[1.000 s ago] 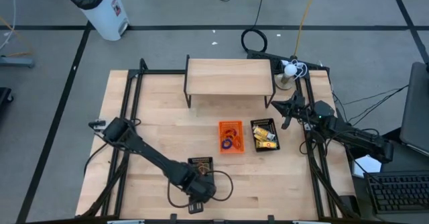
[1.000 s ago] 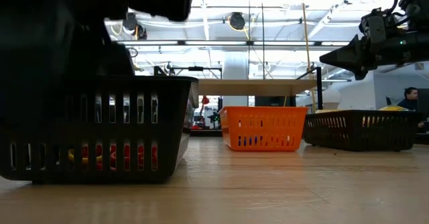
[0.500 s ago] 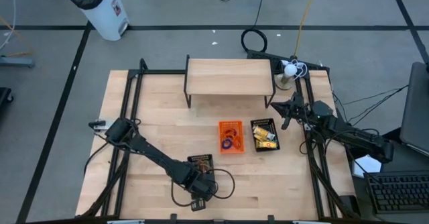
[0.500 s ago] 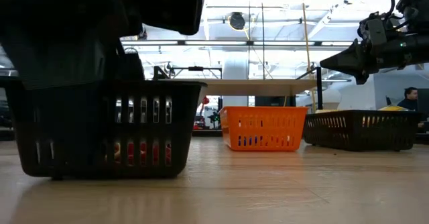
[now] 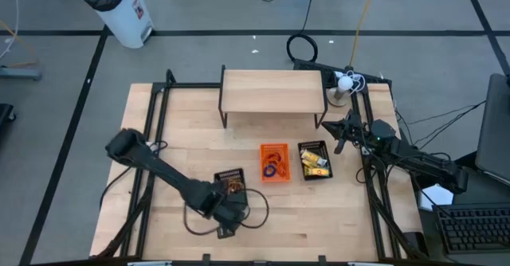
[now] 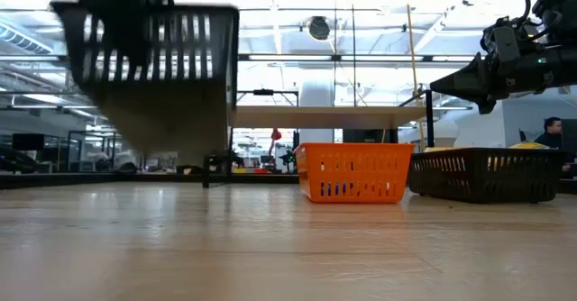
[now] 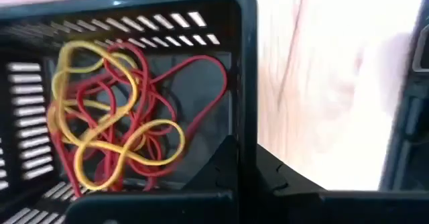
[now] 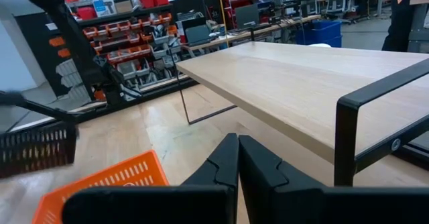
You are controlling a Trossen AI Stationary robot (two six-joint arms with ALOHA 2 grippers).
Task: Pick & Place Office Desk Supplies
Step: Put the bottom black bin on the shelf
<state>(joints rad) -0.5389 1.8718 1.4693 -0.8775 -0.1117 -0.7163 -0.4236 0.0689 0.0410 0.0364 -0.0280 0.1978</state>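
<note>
A black basket (image 5: 229, 181) is held clear of the desk (image 5: 191, 131) by the left gripper (image 5: 221, 206), whose fingers are clamped on the basket's wall around its middle, as the left wrist view shows. In the low view the basket (image 6: 153, 62) hangs high and tilted, with nothing beneath it. Inside lie tangled red and yellow rubber bands (image 7: 114, 110), loose against the solid floor.

The right gripper (image 5: 341, 131), fingers closed on nothing, waits near the desk's right edge, beside the shelf (image 5: 272, 91). An orange basket (image 5: 273, 162) and a second black basket (image 5: 314, 160) stand side by side at the desk's middle, each holding small supplies.

The grip is judged narrow: one wall is pinched around its middle, so the basket could swing or slip if it is moved sharply. With the tilt seen, the light bands could slide toward the low side and spill over the rim. The orange basket could also be clipped if the load is carried low toward it.
</note>
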